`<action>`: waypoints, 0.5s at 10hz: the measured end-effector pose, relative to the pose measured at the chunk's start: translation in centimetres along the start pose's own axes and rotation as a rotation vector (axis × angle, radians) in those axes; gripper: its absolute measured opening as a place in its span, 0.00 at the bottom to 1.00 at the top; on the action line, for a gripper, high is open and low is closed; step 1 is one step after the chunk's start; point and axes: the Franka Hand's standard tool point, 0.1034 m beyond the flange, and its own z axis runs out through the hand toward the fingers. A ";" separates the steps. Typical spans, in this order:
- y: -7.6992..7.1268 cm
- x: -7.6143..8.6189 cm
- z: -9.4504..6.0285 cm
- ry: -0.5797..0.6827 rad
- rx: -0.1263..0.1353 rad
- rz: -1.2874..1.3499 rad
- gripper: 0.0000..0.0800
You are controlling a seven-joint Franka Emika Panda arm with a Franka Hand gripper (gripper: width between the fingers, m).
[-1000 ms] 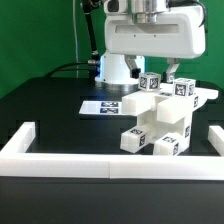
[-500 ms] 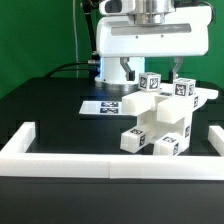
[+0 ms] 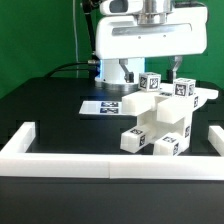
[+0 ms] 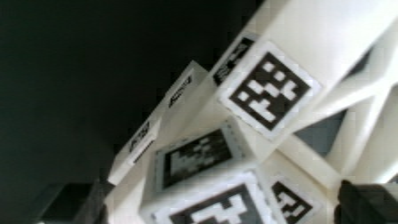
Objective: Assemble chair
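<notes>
Tool's fingertips show above the chair (gripper open).

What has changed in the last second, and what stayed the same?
The arm's white body turned in place, above the chair. The gripper stayed open and neither took hold of anything nor let go. The chair, the marker board and the border wall did not move.

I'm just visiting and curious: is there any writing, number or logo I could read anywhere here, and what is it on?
None: no words, numbers or logos are readable.
The chair bears only black-and-white square pattern tags.
The marker board carries the same kind of tags, no text.
</notes>
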 end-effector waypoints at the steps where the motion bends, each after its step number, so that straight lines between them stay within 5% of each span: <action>1: 0.1 0.0 0.0 -0.003 -0.007 -0.112 0.81; 4: 0.5 -0.1 0.0 -0.003 -0.007 -0.173 0.81; 5: 0.5 -0.1 0.0 -0.003 -0.007 -0.173 0.61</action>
